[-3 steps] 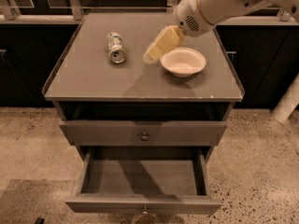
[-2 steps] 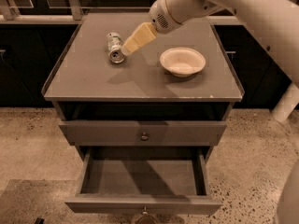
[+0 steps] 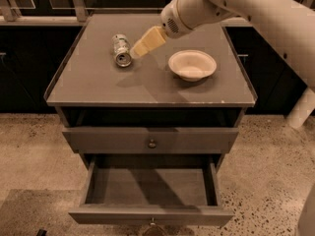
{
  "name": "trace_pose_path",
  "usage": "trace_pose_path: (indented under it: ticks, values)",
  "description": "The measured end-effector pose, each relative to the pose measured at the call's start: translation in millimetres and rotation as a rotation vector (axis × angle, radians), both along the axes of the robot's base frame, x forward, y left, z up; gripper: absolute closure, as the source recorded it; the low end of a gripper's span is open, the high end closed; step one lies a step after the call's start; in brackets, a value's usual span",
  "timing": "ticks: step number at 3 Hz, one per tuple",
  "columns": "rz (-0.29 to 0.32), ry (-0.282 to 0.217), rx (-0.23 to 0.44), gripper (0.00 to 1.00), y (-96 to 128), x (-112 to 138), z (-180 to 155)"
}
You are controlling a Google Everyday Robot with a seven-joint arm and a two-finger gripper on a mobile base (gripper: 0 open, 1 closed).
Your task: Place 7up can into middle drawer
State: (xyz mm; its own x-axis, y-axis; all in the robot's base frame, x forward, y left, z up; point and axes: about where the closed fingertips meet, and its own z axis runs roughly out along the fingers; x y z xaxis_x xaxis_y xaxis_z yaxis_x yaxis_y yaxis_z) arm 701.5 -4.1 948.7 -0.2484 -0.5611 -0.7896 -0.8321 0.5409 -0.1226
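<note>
Camera view has the 7up can lying on its side on the cabinet top, the gripper slanting down just beside it, likely to grasp it (spread or closed, cannot tell), while the middle drawer stands open below, ready.

7up can – a small silvery can with faint green markings, lying on its side on the left rear part of the cabinet top, with its shiny round end turned toward the camera and slightly down-right. The gripper reaches in from the right, its cream tip just beside the can's right flank; contact cannot be judged. Middle drawer – a wide, shallow grey drawer, the lower of the two visible, pulled well out toward the camera so that its bare floor shows. Its front panel faces forward at the bottom edge, with a small round knob at its centre.
</note>
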Motion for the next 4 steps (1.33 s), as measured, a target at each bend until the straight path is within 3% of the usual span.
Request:
trace_pose_path:
  ticks: [2,4]
  values:
    - [-0.045,-0.012,0.072,0.00,25,39,-16]
    - [-0.039,0.032,0.132,0.00,55,59,-38]
